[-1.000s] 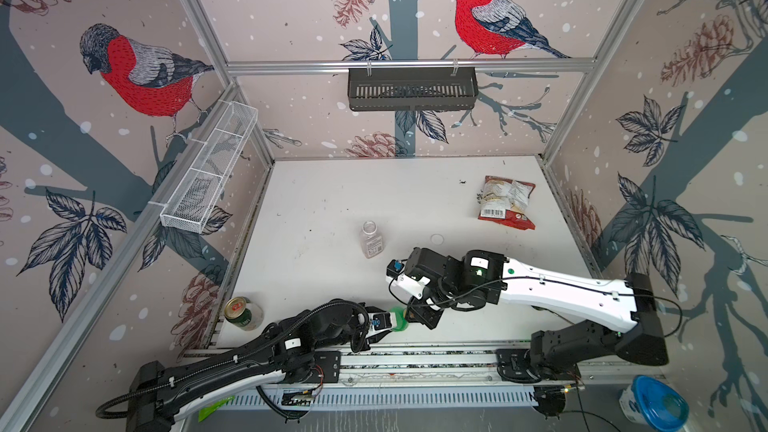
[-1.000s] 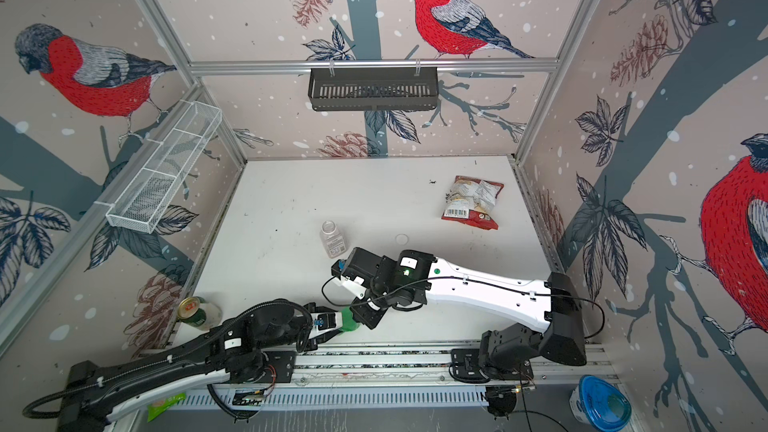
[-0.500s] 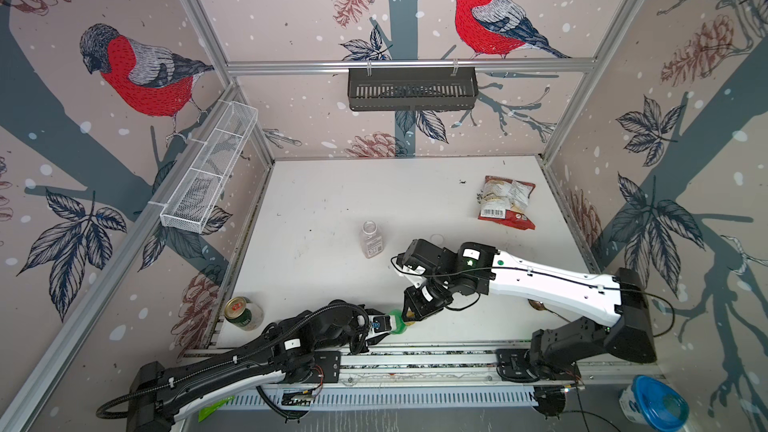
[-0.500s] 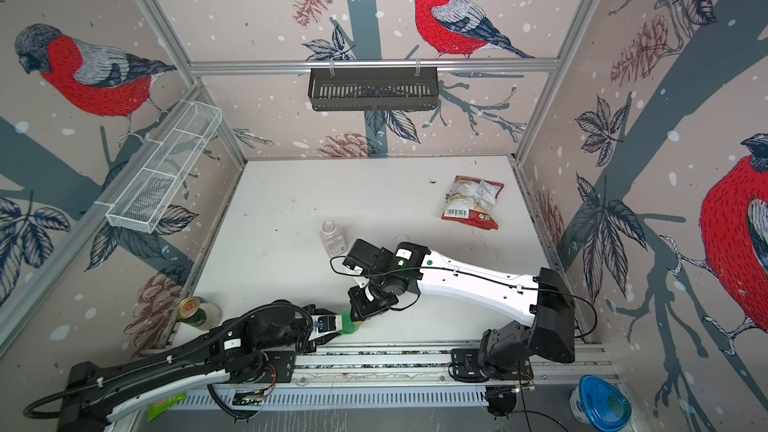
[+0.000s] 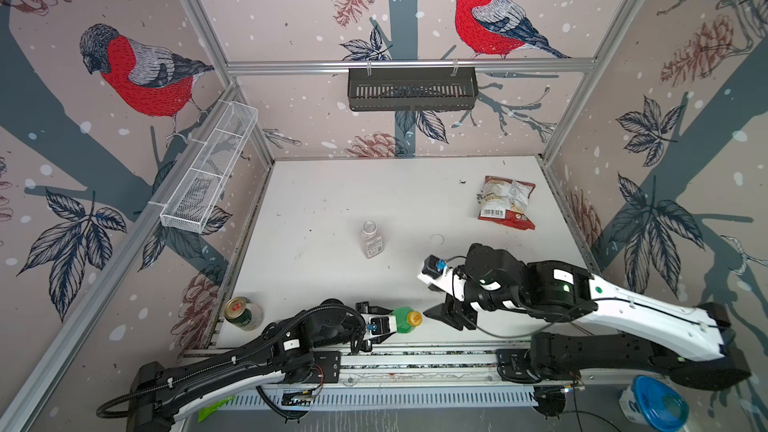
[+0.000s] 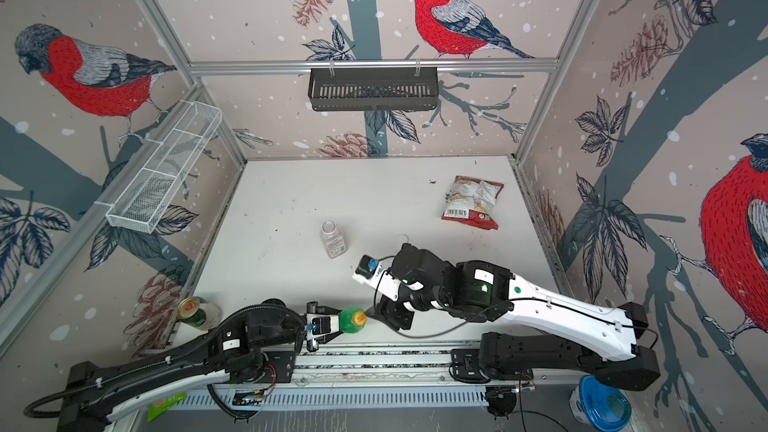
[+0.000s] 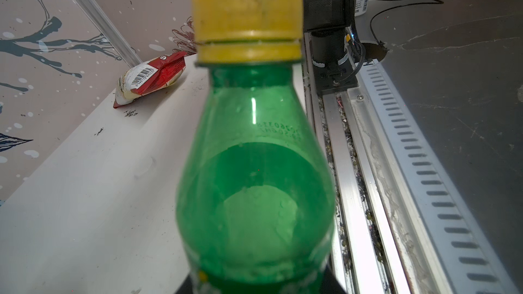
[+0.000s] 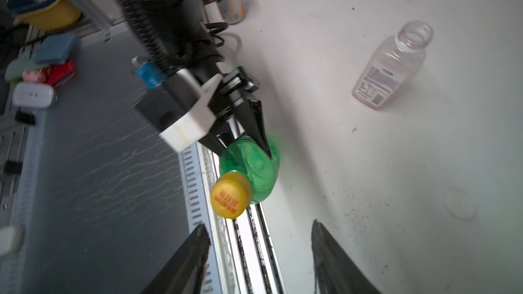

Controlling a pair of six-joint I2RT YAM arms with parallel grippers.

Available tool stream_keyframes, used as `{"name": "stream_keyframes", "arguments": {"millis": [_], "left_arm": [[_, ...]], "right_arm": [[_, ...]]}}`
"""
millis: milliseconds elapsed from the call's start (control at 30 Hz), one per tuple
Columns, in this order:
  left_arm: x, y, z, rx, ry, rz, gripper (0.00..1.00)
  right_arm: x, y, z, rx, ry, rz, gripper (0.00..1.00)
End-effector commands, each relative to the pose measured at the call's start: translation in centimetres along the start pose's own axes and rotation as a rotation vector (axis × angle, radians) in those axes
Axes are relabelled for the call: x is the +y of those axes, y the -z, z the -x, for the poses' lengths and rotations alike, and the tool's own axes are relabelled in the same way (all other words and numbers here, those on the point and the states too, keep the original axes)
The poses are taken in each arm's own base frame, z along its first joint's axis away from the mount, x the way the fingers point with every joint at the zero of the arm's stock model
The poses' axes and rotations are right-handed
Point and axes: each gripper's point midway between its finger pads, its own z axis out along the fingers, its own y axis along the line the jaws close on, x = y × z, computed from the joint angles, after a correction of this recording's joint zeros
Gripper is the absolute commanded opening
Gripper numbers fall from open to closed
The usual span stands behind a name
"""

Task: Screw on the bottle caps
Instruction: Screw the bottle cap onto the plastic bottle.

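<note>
The left gripper (image 8: 254, 145) is clamped tight on the body of the green bottle (image 5: 401, 320), holding it roughly upright; the orange-yellow cap (image 5: 414, 318) sits on the bottle's neck and points at the right gripper (image 8: 259, 231); the left wrist view looks through the translucent green wall to the bottle's base. The right gripper's jaws stand apart and hold nothing, just in front of that cap without touching it. The clear bottle (image 5: 371, 241) stands upright with its mouth uncovered, well away from both grippers, farther into the table; the white cap (image 5: 437, 239) lies flat beyond the right wrist; a drink can (image 5: 239, 312) stands beside the left arm.
</note>
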Motion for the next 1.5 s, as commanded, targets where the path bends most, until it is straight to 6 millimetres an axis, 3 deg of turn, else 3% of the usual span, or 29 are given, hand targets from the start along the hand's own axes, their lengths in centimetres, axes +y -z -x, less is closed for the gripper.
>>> {"name": "stream_keyframes", "arguments": {"millis": [0,233,433,767,933,1100,1167,1467], "left_arm": [[0.2,0.0,1.0,-0.039,-0.019,-0.001,0.05],[0.1,0.0,1.0,-0.035,-0.016,-0.004,0.04],[0.2,0.0,1.0,-0.037,-0.018,0.000,0.04],[0.1,0.0,1.1,-0.041,-0.018,-0.002,0.04],[0.2,0.0,1.1,-0.041,-0.018,-0.001,0.04],[0.2,0.0,1.1,-0.040,-0.018,0.001,0.04],[0.2,0.0,1.1,-0.041,-0.018,0.003,0.04],[0.1,0.0,1.0,-0.038,-0.017,-0.002,0.04]], "right_arm": [[0.0,-0.5,-1.3,0.089,0.311,-0.041,0.60],[-0.2,-2.5,-1.5,0.188,0.534,-0.102,0.54],[0.5,-3.9,-1.2,0.186,0.595,-0.087,0.50],[0.2,-5.2,-0.9,0.195,0.618,-0.137,0.38],[0.0,-5.4,-0.7,0.183,0.617,-0.152,0.26],[0.4,-5.7,-0.6,0.164,0.548,-0.142,0.10],[0.1,-6.8,-1.2,0.188,0.497,-0.149,0.02],[-0.4,-7.9,-0.5,0.157,0.200,-0.155,0.00]]}}
